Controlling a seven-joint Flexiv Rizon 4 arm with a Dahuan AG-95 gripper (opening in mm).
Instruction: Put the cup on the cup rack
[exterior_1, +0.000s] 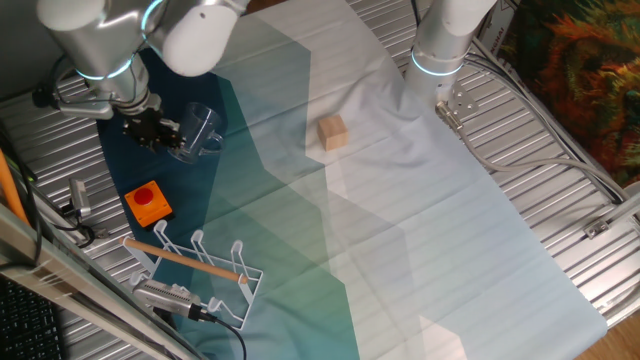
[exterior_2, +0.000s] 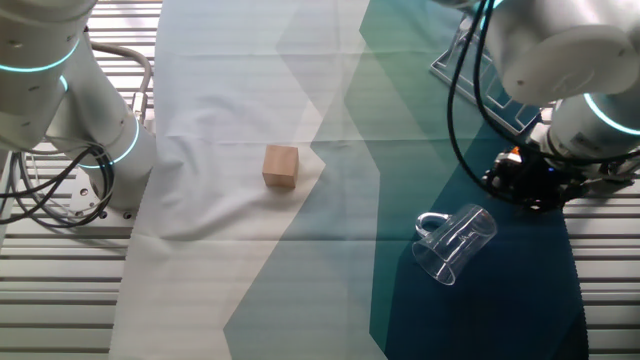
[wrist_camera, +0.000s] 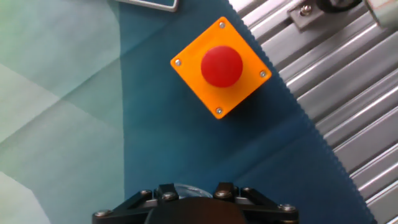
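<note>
**Cup on its side by the claw, away from the rack**

The cup (exterior_2: 455, 243) is a clear tumbler with a small handle, and it lies tipped on its side on the dark blue part of the cloth (exterior_1: 420, 230) that covers the desk (exterior_1: 560, 150). In one fixed view the cup (exterior_1: 200, 131) sits just beside the claw (exterior_1: 152, 130), on the side away from the arm's grey wrist. In the other fixed view the claw (exterior_2: 525, 178) is close above the cup, with a strip of dark cloth showing between them. Whether any finger touches the cup cannot be told from these views.

How far the claw stands open cannot be told either: the two fixed views show only a dark cluster of parts, and the hand view shows just the black base of the fingers at the bottom edge, with the cup's clear rim between them.

The orange block with the red button (exterior_1: 148, 203) lies near the cup, between it and the cup rack (exterior_1: 200, 268). The hand view looks straight down on that block (wrist_camera: 221, 67), which rests on the dark cloth near the ribbed metal of the desk. The rack stands upright, well apart from the cup, a light wooden rod across its white prongs. The tan wooden cube (exterior_1: 332, 132) sits on the pale cloth, on the cup's far side from the claw.
</note>
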